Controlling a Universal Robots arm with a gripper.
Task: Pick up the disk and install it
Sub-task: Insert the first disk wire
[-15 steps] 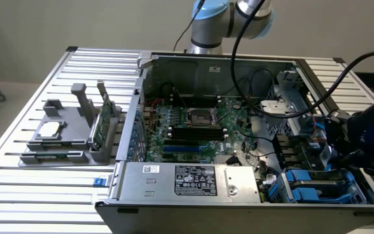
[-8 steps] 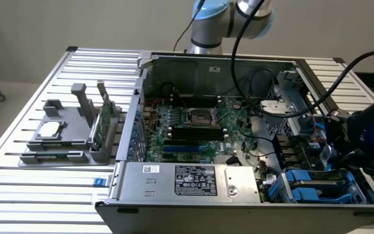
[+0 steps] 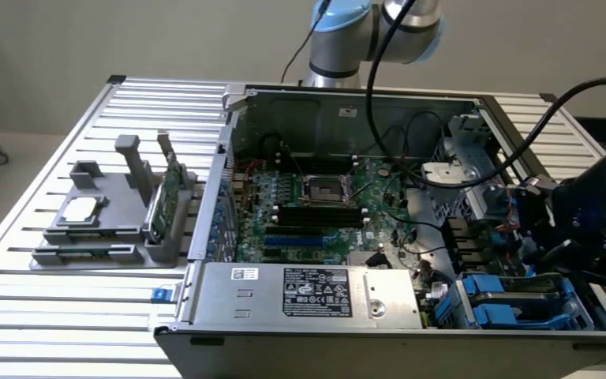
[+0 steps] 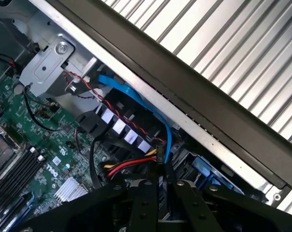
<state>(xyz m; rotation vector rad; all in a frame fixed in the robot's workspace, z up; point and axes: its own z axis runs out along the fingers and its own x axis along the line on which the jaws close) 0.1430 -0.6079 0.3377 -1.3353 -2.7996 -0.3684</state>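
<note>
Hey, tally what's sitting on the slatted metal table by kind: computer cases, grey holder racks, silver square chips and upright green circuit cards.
Open dark-walled metal computer case: 1
Grey plastic holder rack: 1
Flat silver square chip: 1
Upright thin green circuit card: 1
Total: 4

Exterior view high, oblique, whole computer case (image 3: 303,110); wrist view close, sharing motherboard (image 4: 49,145).

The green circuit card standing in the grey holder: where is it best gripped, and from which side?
Probably by its free top edge, coming down from above: the green circuit card stands on edge in the grey holder, its lower edge hidden.
</note>
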